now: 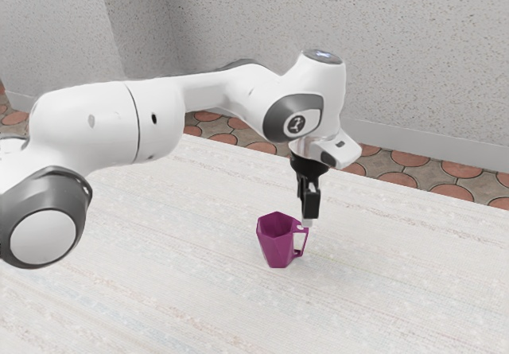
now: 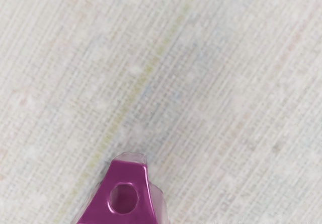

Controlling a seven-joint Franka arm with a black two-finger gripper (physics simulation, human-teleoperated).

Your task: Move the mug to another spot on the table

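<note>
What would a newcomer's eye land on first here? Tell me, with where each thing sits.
The faceted magenta mug stands upright near the middle of the pale woven-textured table, the only strong colour there. The bulky white robot arm sweeps in from the exterior view's left and bends down right over the mug's handle. Behind the table, reddish floor tiles show.

Bright, even, diffuse light; faint shadow at the base of the mug (image 1: 278, 243); small glints on its edges.
</note>
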